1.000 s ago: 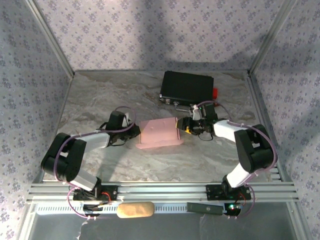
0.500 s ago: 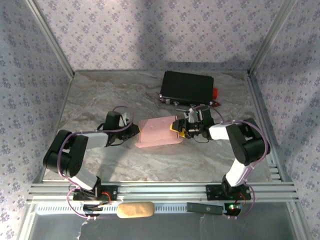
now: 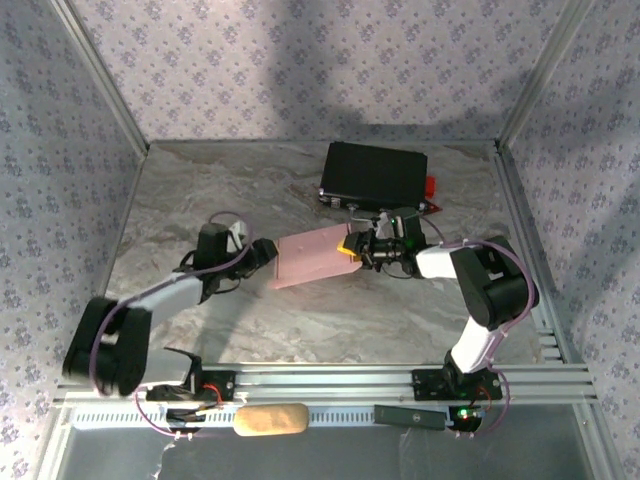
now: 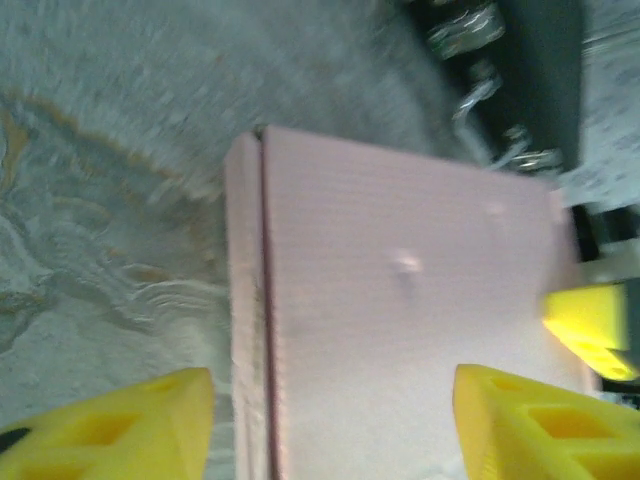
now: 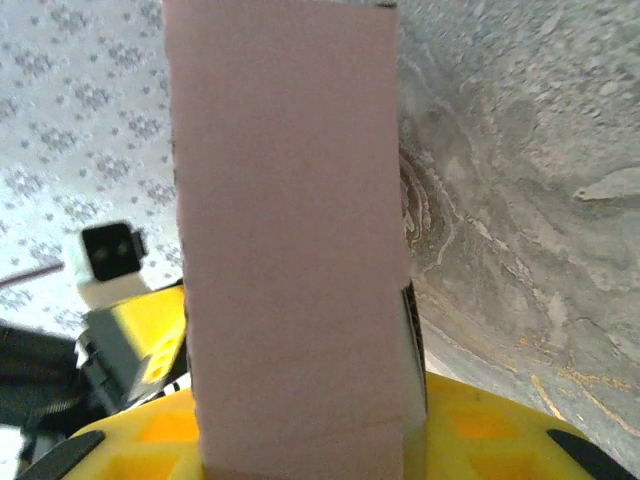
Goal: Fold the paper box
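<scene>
**Box pinched at one end**

The paper box [image 3: 312, 258] is found mid-table, its 3 o'clock end pinched by the right gripper [image 3: 352, 250]. The left gripper [image 3: 262, 256] is spread wide at 9 o'clock. Thin card could get creased if tugged.

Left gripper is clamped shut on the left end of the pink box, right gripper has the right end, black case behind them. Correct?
Not quite. The left gripper is open, its fingers standing wide apart at the paper box's left end; the left wrist view shows it. The right gripper does have the right end, with the black case behind them.
</scene>
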Robot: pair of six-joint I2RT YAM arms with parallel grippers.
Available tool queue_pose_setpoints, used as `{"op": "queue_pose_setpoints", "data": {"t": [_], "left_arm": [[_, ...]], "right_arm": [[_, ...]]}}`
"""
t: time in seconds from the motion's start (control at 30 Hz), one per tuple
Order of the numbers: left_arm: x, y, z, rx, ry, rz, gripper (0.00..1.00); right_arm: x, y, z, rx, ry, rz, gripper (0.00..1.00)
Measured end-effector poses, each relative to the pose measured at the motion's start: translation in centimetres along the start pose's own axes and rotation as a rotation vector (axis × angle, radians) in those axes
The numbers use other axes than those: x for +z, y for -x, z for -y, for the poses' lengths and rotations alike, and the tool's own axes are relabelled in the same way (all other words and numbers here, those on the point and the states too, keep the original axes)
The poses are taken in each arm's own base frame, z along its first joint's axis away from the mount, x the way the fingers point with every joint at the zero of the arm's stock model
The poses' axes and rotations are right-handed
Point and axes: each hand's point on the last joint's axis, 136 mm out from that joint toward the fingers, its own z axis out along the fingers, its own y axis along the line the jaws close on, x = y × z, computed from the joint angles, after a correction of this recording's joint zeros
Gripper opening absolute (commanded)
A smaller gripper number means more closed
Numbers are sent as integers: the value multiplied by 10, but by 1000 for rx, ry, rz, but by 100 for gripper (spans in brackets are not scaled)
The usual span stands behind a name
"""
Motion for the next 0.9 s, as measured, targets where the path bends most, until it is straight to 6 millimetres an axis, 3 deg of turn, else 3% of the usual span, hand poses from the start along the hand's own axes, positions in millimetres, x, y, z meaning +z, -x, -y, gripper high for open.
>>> {"op": "queue_pose_setpoints", "data": {"t": [0.1, 0.2, 0.5, 0.73, 0.9], "left_arm": [[-23, 19, 18, -29, -48, 91, 97], [-27, 24, 10, -119, -16, 99, 97], [16, 11, -23, -511, 8, 25, 100], [46, -4, -8, -666, -61, -22, 91], [60, 3, 0, -762, -129, -2, 81]], "right_arm": [[-11, 6, -1, 105, -4, 23, 38], [-23, 13, -8, 203, 5, 43, 37], [-33, 13, -23, 417, 24, 37, 36], [-35, 6, -33, 467, 30, 33, 36], [-36, 10, -32, 488, 25, 67, 35]]}}
